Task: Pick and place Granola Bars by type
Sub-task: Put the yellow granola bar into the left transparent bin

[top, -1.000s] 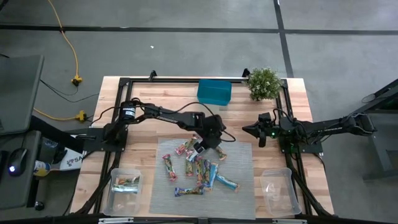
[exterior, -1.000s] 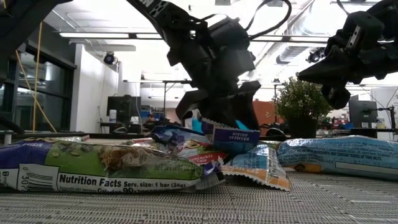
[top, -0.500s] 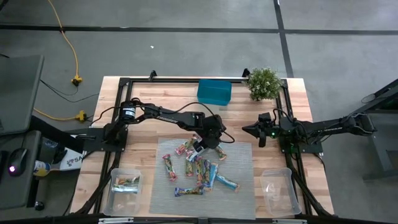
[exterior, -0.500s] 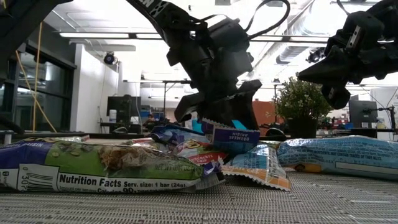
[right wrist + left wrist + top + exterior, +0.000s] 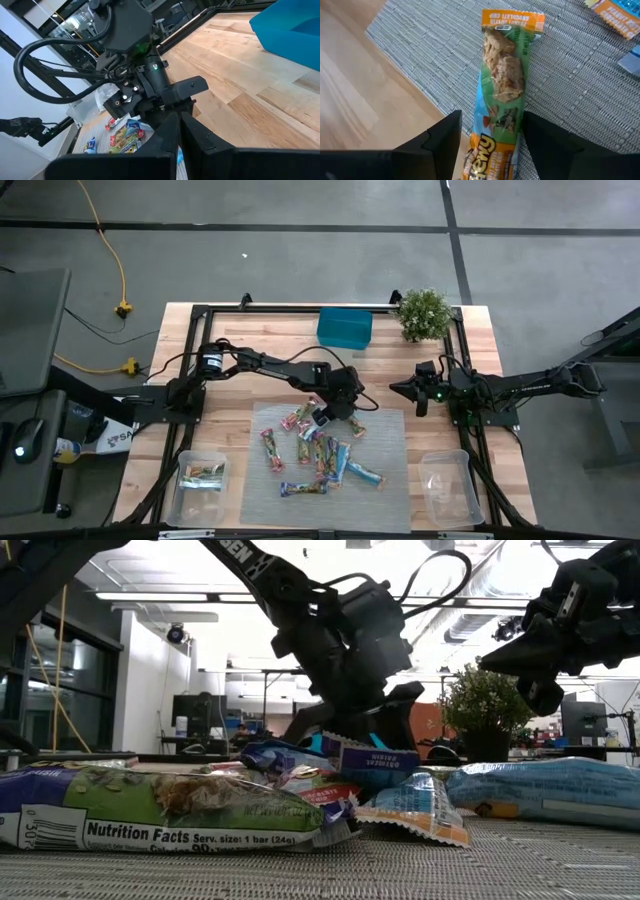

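1. Granola Bars point(image 5: 322, 456) lie scattered on the grey woven mat point(image 5: 268, 485) at the middle of the table point(image 5: 180, 330); from above the wrappers are too small to sort by type.
2. The left claw point(image 5: 322, 416) is down at the far edge of the pile, its fingers set on either side of one bar point(image 5: 501, 85) with green, orange and blue print.
3. In the left wrist view the near end of that bar runs out of the picture between the dark fingers point(image 5: 442, 145). The claw is about half open around the wrapper, and I cannot tell if the pads touch it.
4. From table level the left claw point(image 5: 350, 735) hides the far bars, and a big green-wrapped bar point(image 5: 170, 805) blocks the foreground.
5. The right claw point(image 5: 400, 389) hangs above bare wood on the right, fingers pressed together with nothing between them.
6. A clear tub point(image 5: 201, 477) at the near left holds some bars; its contents are hard to make out.
7. A second clear tub point(image 5: 448, 485) sits at the near right.
8. A teal box point(image 5: 344, 328) and a small plant point(image 5: 424, 313) stand at the far edge.
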Controlling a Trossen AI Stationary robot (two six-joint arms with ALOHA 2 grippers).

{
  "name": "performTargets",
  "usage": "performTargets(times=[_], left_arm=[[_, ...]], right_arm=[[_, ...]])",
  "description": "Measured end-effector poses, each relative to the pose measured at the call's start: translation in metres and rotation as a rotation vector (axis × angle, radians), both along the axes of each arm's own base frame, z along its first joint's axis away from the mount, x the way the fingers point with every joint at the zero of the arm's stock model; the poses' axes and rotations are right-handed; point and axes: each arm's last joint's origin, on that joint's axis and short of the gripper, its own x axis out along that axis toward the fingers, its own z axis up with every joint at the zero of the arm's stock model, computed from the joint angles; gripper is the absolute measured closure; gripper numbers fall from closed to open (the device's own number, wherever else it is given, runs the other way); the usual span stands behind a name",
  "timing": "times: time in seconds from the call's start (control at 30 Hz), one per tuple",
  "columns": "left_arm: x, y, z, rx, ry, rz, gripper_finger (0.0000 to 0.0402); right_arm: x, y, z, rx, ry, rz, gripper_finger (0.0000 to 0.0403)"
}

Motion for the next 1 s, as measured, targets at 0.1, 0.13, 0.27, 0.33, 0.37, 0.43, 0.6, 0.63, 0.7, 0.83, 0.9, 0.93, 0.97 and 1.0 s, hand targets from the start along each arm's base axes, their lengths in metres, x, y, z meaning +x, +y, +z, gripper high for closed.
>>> performTargets(times=[0.1,0.13,0.27,0.33,0.37,0.43,0.6,0.63,0.7,0.83,0.9,0.93,0.97,1.0], left_arm=[[0.0,0.0,0.0,0.008,0.0,-0.011,0.0196],[-0.001,0.0,0.0,0.009,0.002,-0.011,0.02],[-0.001,0.0,-0.001,0.002,0.013,-0.015,0.0233],[-0.002,0.0,-0.002,0.0,0.018,-0.016,0.0255],[-0.002,0.0,-0.002,-0.002,0.02,-0.017,0.0265],[-0.002,-0.001,-0.002,-0.006,0.025,-0.014,0.0285],[-0.002,0.0,-0.002,-0.012,0.029,0.017,0.032],[-0.002,0.0,-0.001,-0.017,0.029,0.026,0.0326],[0.001,0.0,0.004,-0.015,0.028,0.037,0.0336],[0.015,0.002,0.035,0.009,-0.004,0.052,0.0355],[0.022,0.003,0.06,0.024,-0.032,0.063,0.0361],[0.024,0.003,0.072,0.028,-0.035,0.07,0.0364],[0.026,0.003,0.085,0.027,-0.039,0.085,0.0365],[0.028,0.004,0.099,0.021,-0.048,0.109,0.0366]], right_arm=[[0.0,0.0,0.0,0.0,0.0,0.0,0.0402],[0.0,0.0,0.0,0.0,0.001,0.0,0.0402],[0.0,0.0,0.0,0.0,0.001,-0.001,0.0402],[0.0,0.0,0.0,0.0,0.0,0.0,0.0402],[0.0,0.0,0.0,0.0,0.001,-0.001,0.0402],[0.0,0.0,0.0,0.0,0.0,0.0,0.0402],[0.0,0.0,0.0,0.0,0.001,0.0,0.0402],[0.0,0.0,0.0,0.0,0.0,0.0,0.0402],[0.0,0.0,0.0,0.0,0.0,-0.001,0.0402],[0.0,0.0,0.0,0.0,0.0,0.0,0.0402],[0.0,0.0,0.0,0.0,0.0,0.0,0.0402],[0.0,0.0,0.0,0.0,0.001,0.0,0.0402],[0.0,0.0,0.0,0.0,0.0,0.0,0.0402],[0.0,0.0,0.0,0.0,0.0,0.0,0.0402]])
